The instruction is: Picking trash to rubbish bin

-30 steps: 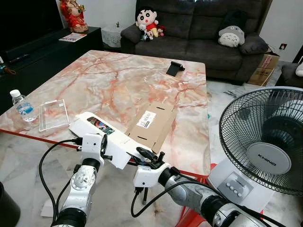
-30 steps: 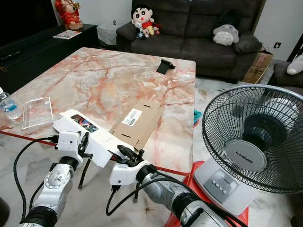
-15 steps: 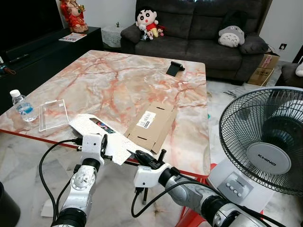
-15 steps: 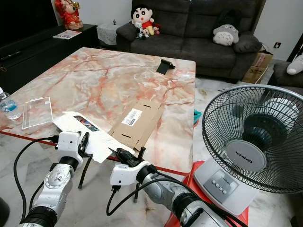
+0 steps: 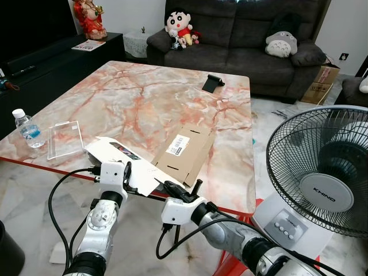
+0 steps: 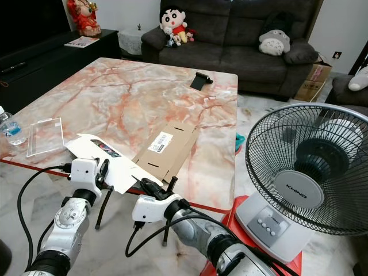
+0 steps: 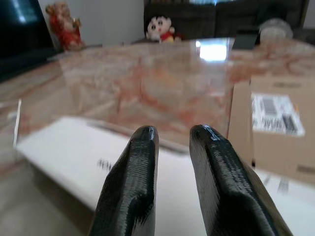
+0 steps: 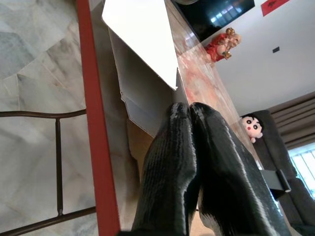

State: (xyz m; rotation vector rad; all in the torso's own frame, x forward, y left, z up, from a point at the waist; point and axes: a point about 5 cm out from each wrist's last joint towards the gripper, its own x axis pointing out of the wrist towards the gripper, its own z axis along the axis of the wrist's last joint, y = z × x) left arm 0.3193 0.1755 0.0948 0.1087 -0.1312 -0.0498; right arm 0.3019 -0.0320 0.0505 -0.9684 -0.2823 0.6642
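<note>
The flat white cardboard box with a printed label on top [image 5: 123, 160] lies at the near edge of the marble-topped bench [image 5: 144, 98], its nearest end sticking out past the red rim. A second ago it was up off the surface, thick and tilted between the two arms; half a second ago it had sagged lower and flatter; now it sits down on the edge again. So the lift has not held, and I'd judge the box has to be taken up again before it goes anywhere near a bin.

The left hand [image 5: 127, 174] is just left of the overhanging end. From its wrist camera the two black fingers [image 7: 140, 172] stand apart with a narrow gap and the white panel lies beyond them, nothing pinched between. The right hand [image 5: 179, 192] sits at the box's near right corner, by the rim. Its fingers [image 8: 182, 147] are pressed together, tips against the folded edge, and I cannot tell whether any cardboard is caught in there.

Touching the box's far side is a flattened brown cardboard sleeve with a barcode sticker [image 5: 186, 150]. Toward the left edge are a clear plastic tray [image 5: 64, 138] and a small water bottle [image 5: 27, 128]. A large table fan [image 5: 322, 172] stands on a red stool off the right corner.
</note>
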